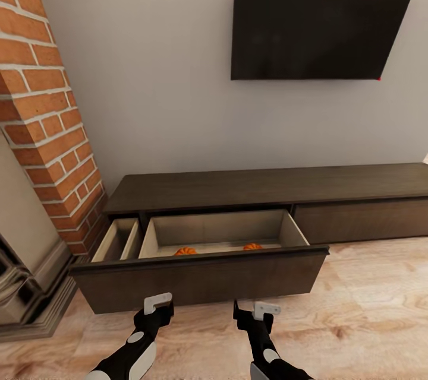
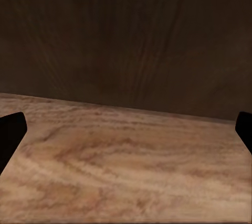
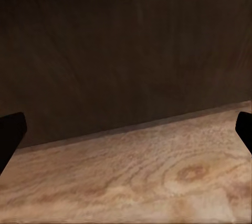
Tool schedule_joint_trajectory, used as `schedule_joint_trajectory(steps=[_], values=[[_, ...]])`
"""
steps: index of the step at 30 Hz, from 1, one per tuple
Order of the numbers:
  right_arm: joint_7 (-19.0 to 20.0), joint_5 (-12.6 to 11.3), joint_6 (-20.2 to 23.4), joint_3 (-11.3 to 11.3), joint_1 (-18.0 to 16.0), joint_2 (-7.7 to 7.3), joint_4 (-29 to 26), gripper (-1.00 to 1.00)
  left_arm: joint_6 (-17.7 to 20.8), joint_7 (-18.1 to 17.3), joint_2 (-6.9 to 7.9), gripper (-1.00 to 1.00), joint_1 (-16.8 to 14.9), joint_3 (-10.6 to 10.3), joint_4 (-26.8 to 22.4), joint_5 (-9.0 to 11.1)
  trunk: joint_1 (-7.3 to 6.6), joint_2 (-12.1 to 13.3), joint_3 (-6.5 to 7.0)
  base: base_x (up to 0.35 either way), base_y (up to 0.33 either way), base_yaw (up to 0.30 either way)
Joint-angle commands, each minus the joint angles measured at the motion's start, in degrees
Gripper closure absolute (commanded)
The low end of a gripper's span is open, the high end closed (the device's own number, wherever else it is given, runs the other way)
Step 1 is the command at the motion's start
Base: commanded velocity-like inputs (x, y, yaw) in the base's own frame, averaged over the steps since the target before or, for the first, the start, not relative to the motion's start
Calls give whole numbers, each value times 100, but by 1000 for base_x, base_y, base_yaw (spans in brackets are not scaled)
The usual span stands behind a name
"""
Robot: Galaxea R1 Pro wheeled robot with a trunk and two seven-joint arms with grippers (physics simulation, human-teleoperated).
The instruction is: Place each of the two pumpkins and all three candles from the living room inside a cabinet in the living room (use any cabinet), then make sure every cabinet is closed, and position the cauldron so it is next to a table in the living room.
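Pumpkins behind open cabinet front

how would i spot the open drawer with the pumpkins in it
Find the black TV on the grey wall; below it runs the long low dark-brown cabinet. The wide drawer near its left end is pulled out toward both grippers, with two orange pumpkins peeking over its front. The drawer front to its right is shut.

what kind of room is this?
Likely a living room: a wall-mounted TV above a long low dark cabinet, a brick fireplace surround and wood floor. The open drawer holds two pumpkins.
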Motion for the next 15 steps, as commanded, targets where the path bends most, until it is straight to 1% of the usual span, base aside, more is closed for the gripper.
schedule_joint_trajectory(steps=[1,11,15], values=[[-41,-25,-15,50,-5,-1,-1,-100,-25,38,4,-100,-5,-49,1,38,1,-4,-28,0,0,0],[-41,-22,-18,50,-5,-9,-1,-100,-51,41,12,-100,0,-49,2,30,27,-17,-250,0,0,0],[-21,-13,-56,50,2,-17,-5,-100,-311,40,16,-100,54,-49,2,20,37,-23,-338,0,0,0]])
